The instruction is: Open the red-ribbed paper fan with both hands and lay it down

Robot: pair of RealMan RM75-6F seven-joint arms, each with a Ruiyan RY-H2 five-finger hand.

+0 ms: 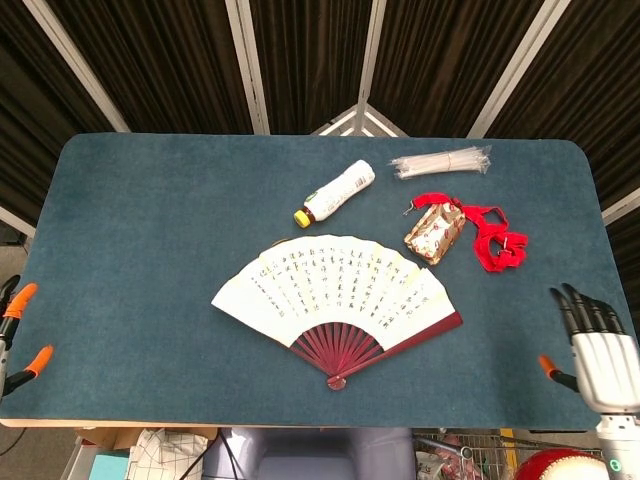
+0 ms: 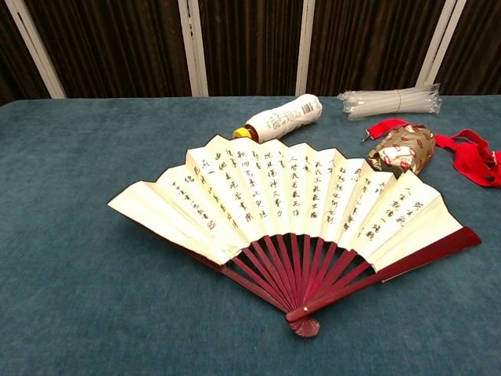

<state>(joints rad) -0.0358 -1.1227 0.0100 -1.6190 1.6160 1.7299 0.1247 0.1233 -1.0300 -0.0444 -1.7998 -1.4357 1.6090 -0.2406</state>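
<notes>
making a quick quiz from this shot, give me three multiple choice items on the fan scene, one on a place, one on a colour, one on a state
1. Where does the bottle lie relative to the fan?
A. on the far side of the fan
B. on top of the fan
C. at the near table edge

2. What colour are the fan's ribs?
A. black
B. dark red
C. pale wood

3. What state is the fan in?
A. folded shut
B. held up in a hand
C. spread open, lying on the table

Answers:
1. A, the bottle rests beyond the fan's paper edge, apart from it.
2. B, the ribs and end sticks show dark red in both views.
3. C, its paper is fanned out flat, and the left hand and right hand sit at the table's near corners, holding nothing.
</notes>
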